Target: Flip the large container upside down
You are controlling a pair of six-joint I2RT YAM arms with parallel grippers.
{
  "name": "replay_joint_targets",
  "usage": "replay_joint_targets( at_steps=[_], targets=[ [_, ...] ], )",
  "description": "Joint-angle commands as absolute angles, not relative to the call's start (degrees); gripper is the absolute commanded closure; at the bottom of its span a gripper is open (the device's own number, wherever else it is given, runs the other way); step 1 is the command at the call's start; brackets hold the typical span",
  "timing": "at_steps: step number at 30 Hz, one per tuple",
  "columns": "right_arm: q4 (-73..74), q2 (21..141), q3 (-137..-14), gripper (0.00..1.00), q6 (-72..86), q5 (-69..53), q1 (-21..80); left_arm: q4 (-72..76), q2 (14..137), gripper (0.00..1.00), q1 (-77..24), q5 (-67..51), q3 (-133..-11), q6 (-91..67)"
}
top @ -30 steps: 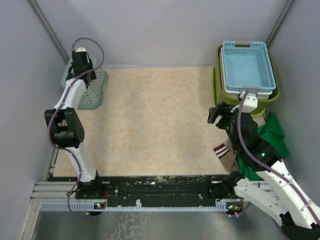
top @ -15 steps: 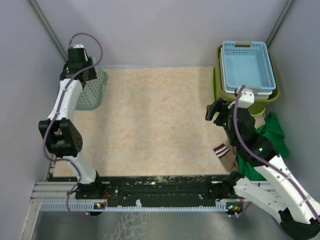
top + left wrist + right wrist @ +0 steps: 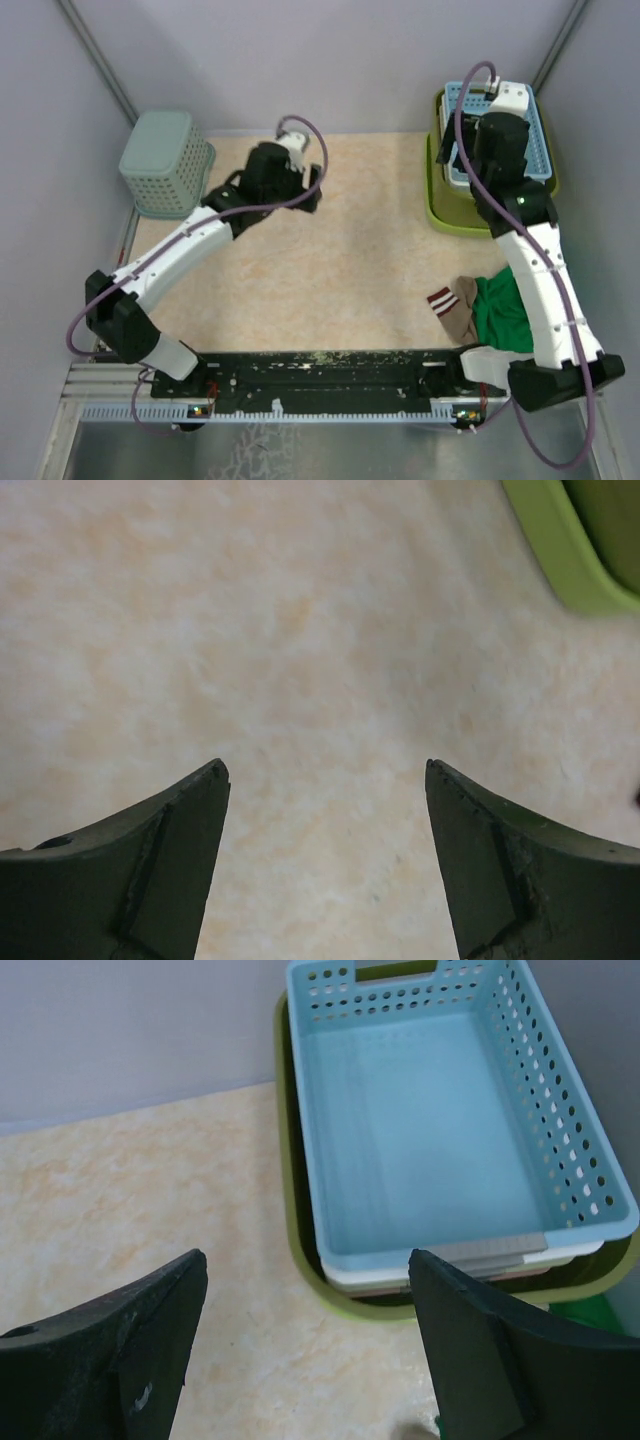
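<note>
Lime-green large container point(image 3: 440, 215): far right corner of the worktop point(image 3: 330, 260), upright, pale blue perforated basket point(image 3: 497, 135) stacked inside. Right tool point(image 3: 462, 165) hangs over its left rim; left tool point(image 3: 308, 188) hangs over the far middle of the worktop. Grey-green basket point(image 3: 165, 162): far left corner. Green cloth point(image 3: 510, 310): near right edge.
Left wrist: tool released, fingers spread above bare worktop; container corner at upper right.
Right wrist: tool released, gripping nothing; blue basket nested within a green rim, probably the container's.
</note>
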State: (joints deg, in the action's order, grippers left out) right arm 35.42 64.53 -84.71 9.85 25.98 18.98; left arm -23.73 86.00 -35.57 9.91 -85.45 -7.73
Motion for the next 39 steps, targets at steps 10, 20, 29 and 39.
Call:
replay_joint_targets(
  at_steps=[10,20,29,39],
  targets=[
    [41.3,90.1,-105.8,0.34,6.8,12.2,5.9,-13.2,83.6,0.1,-47.8,-0.9,-64.6,-21.6],
    [43.0,97.7,-108.0,0.83,6.3,11.5,4.5,-6.9,81.8,0.08,-51.1,-0.4,-56.8,-30.4],
    [41.1,87.8,-107.0,1.0,6.2,15.4,4.6,-9.2,82.0,0.07,-51.4,1.5,-58.9,-27.5],
    [40.9,77.0,-110.8,1.0,5.8,12.1,4.6,-13.8,81.2,0.01,-51.0,8.1,-63.6,-24.9]
  ],
)
